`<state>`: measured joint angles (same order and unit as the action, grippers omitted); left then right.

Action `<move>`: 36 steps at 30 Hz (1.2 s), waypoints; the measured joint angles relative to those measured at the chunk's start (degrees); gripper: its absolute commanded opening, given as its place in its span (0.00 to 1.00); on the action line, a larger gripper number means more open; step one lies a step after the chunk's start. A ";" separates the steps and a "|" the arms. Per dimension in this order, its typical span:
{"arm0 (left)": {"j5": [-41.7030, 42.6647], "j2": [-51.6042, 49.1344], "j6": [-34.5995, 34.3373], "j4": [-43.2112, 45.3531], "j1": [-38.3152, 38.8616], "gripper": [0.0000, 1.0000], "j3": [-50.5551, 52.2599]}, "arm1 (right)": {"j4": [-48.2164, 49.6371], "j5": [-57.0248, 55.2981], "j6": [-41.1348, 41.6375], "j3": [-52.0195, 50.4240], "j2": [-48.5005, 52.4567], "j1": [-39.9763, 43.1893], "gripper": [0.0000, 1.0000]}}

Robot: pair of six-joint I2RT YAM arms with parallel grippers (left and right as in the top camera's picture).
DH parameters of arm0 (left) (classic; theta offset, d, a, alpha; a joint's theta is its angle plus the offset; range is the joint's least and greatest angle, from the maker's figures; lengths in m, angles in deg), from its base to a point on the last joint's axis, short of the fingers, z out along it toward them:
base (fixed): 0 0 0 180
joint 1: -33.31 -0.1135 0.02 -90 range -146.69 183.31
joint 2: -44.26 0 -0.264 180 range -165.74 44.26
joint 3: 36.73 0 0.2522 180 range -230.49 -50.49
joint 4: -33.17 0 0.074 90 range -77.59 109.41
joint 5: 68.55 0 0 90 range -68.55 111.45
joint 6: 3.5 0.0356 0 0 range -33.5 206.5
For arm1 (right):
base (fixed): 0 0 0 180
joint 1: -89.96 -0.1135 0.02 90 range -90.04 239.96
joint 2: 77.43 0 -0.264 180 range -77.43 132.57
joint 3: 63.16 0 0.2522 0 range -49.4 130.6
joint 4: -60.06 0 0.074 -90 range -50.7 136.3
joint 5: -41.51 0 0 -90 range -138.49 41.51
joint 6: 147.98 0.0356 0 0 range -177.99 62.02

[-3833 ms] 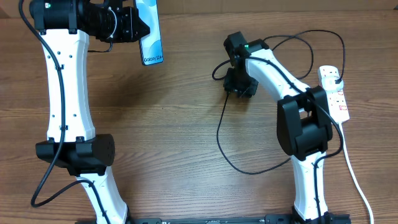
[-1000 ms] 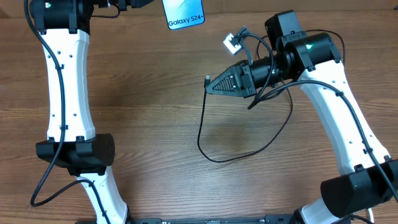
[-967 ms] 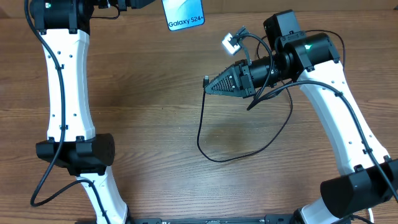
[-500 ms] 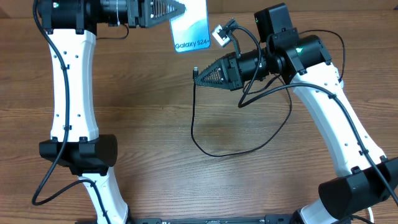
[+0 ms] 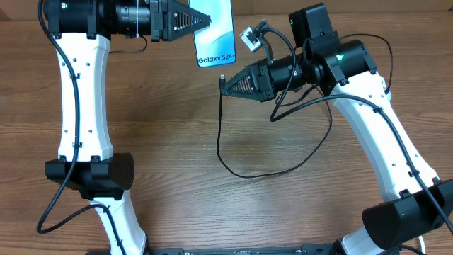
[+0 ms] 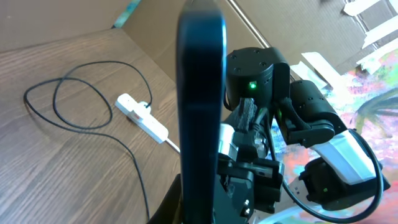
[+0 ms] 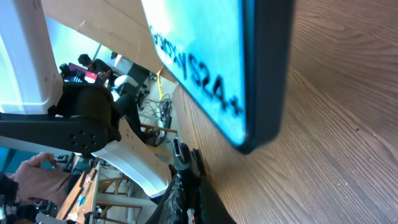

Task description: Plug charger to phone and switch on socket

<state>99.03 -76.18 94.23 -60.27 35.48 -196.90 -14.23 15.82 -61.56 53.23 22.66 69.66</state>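
**Mating the connector to the phone, mid-air**

The left gripper (image 5: 198,19) is clamped on the phone (image 5: 214,32), holding it above the table (image 5: 163,142) with the screen up and the "Galaxy S24+" end toward the right arm. The right gripper (image 5: 228,88) is closed on the charger (image 5: 219,134) at its connector tip (image 5: 222,78), which sits just below the phone's lower edge; contact cannot be confirmed. The rest of the cable loops slack on the table. The socket (image 6: 142,117) lies well apart, seen only in the left wrist view. The step in hand appears to be insertion. The next move calls for aligning the tip with the port, then pressing it in.
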 measured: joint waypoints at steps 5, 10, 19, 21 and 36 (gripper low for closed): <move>0.68 0.00 0.00 -1.79 0.00 0.04 0.00 | 0.59 0.17 0.63 0.00 0.00 0.00 0.04; 3.69 0.00 0.24 -1.79 0.00 0.04 0.00 | 2.01 0.22 1.92 0.00 0.00 0.00 0.04; 3.80 0.00 1.92 -3.04 0.00 0.04 0.00 | 3.39 0.98 3.80 0.00 0.00 0.00 0.04; 3.80 0.00 1.95 -3.04 0.00 0.04 0.00 | 3.54 1.42 3.87 0.00 0.00 0.00 0.04; 2.73 0.00 2.97 -3.04 1.22 0.04 0.00 | 3.17 1.44 4.90 0.00 0.00 0.00 0.04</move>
<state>101.77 -76.18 97.20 -63.31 36.71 -196.90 -11.06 17.26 -56.66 53.23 22.66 69.66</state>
